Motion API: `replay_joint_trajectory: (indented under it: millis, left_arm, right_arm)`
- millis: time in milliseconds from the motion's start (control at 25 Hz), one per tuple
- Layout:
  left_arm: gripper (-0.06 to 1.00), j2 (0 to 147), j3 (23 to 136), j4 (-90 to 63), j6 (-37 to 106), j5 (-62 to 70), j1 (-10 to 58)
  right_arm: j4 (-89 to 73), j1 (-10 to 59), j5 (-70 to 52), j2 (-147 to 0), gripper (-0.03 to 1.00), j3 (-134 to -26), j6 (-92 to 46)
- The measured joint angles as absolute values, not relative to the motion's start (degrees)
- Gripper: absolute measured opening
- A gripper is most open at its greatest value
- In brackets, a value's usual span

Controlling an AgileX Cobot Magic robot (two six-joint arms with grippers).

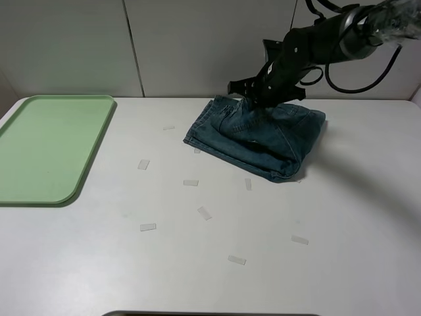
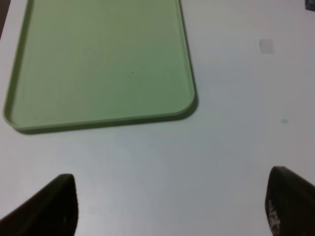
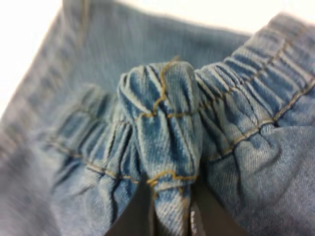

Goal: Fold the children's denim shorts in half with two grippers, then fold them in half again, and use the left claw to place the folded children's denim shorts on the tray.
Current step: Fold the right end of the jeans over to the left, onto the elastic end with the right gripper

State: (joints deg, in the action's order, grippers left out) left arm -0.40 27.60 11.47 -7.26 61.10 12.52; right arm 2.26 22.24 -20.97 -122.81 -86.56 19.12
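Note:
The children's denim shorts [image 1: 263, 138] lie folded in a bunched blue heap at the back right of the white table. My right gripper [image 1: 254, 104] reaches down from the upper right onto their far edge. The right wrist view shows it shut, pinching a gathered fold of the elastic waistband [image 3: 165, 128] between its black fingers [image 3: 135, 209]. The pale green tray [image 1: 46, 148] sits at the far left, with nothing on it. My left gripper [image 2: 172, 206] is outside the exterior high view. It hangs open over bare table just off the tray's [image 2: 103, 64] rounded corner, holding nothing.
Several small pale tape strips [image 1: 204, 212] are scattered over the middle of the table. A grey panelled wall [image 1: 131, 46] stands behind the table. The right arm's black cables [image 1: 368, 72] loop above the shorts.

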Motion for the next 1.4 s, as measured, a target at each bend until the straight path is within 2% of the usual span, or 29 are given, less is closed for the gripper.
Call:
replay_joint_trajectory:
  millis: [320, 600, 880, 1400]
  left_arm:
    - [0.76, -0.40, 27.60, 11.47, -7.26, 61.10, 12.52]
    - [0.76, -0.40, 27.60, 11.52, -7.26, 61.10, 12.52]
    - [0.76, -0.40, 27.60, 11.52, -7.26, 61.10, 12.52]
    - [0.76, -0.40, 27.60, 11.52, -7.26, 61.10, 12.52]
  right_arm:
    - [3.04, 22.42, -16.00, -121.96, 0.04, -86.56, 28.64]
    - [9.00, 22.55, -14.67, -121.96, 0.04, -89.83, 30.05]
    - [20.23, 21.46, -18.77, -121.78, 0.04, -91.67, 35.12]
    - [28.04, 13.23, -30.55, -117.65, 0.04, -91.64, 43.62]
